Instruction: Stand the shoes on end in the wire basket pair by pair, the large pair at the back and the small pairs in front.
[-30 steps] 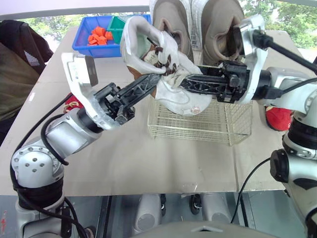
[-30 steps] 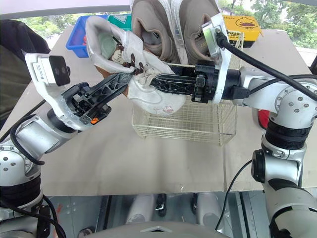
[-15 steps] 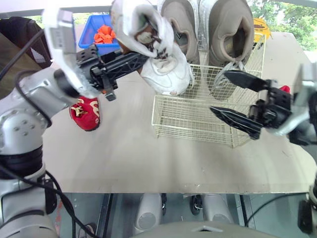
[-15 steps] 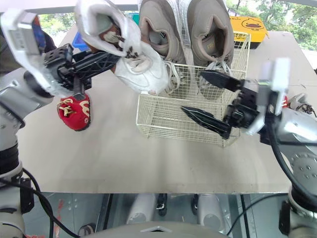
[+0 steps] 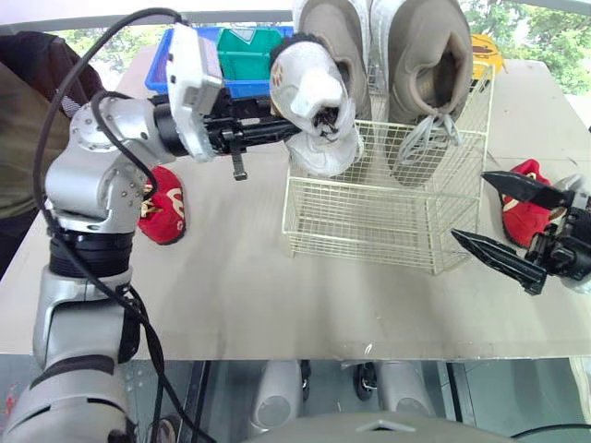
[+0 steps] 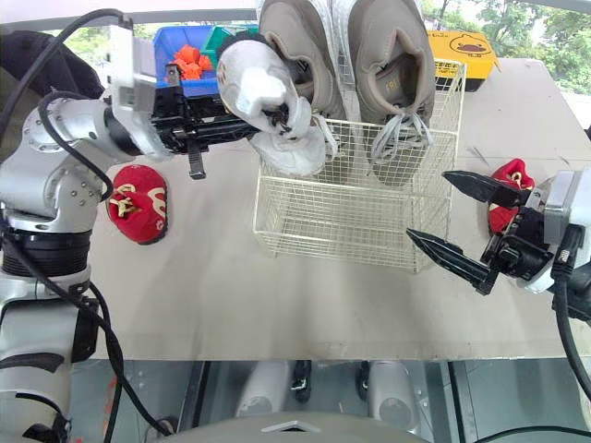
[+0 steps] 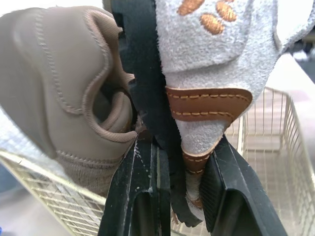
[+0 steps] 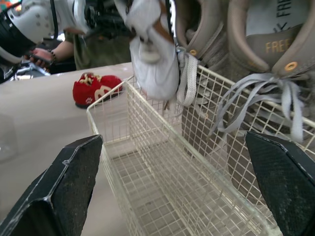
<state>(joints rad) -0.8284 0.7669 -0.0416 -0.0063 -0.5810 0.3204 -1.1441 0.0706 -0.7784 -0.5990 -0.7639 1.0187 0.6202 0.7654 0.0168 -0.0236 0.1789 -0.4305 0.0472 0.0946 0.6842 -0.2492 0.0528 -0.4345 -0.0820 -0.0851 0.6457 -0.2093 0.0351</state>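
Note:
My left gripper [image 5: 294,127] is shut on a white shoe [image 5: 316,106] with brown trim, holding it toe-down over the front left corner of the wire basket [image 5: 369,221]. In the left wrist view the fingers [image 7: 142,196] pinch the shoe's black sole and brown-trimmed upper. Two large beige shoes [image 5: 429,55] stand on end at the back of the basket. One small red shoe [image 5: 164,205] lies on the table left of the basket, another [image 5: 524,198] to its right. My right gripper [image 5: 469,205] hangs open and empty beside the basket's right front corner.
A blue bin [image 6: 185,55] with orange pieces and a green box sits at the back left. Behind the basket at the back right is a yellow item [image 6: 459,51]. A person in dark clothing [image 5: 28,111] is at the table's left edge.
The right gripper let go of the white shoe and drew back to the right, opening wide. The left gripper carried the shoe over the basket's left front corner and turned it toe-down.

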